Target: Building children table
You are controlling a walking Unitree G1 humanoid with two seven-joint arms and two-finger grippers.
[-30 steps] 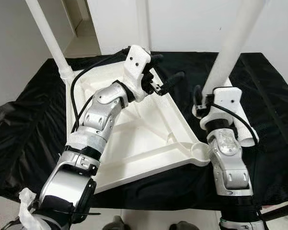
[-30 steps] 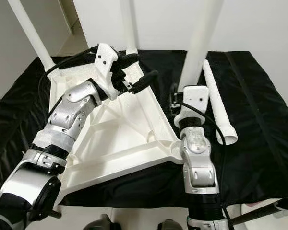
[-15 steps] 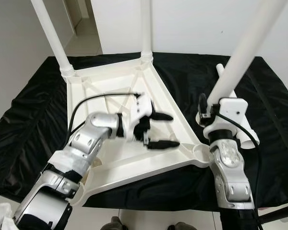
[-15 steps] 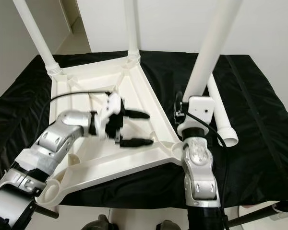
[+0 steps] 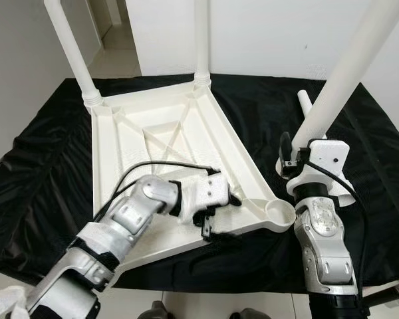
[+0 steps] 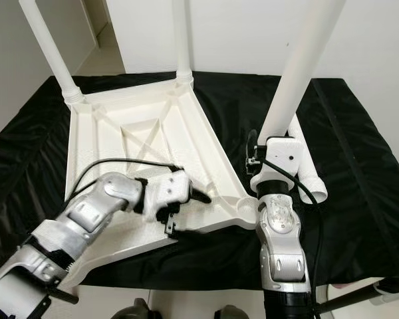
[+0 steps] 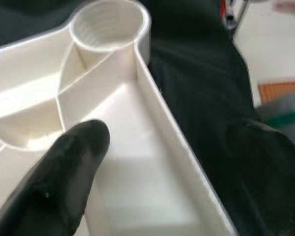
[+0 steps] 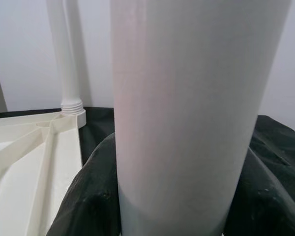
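Right gripper [image 8: 167, 196] clamping table leg [image 8: 196, 98]

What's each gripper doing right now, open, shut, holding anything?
Left gripper: open, fingers straddling the near rim of the upturned tabletop, not clamped.
Right gripper: shut on the white table leg, holding it upright.
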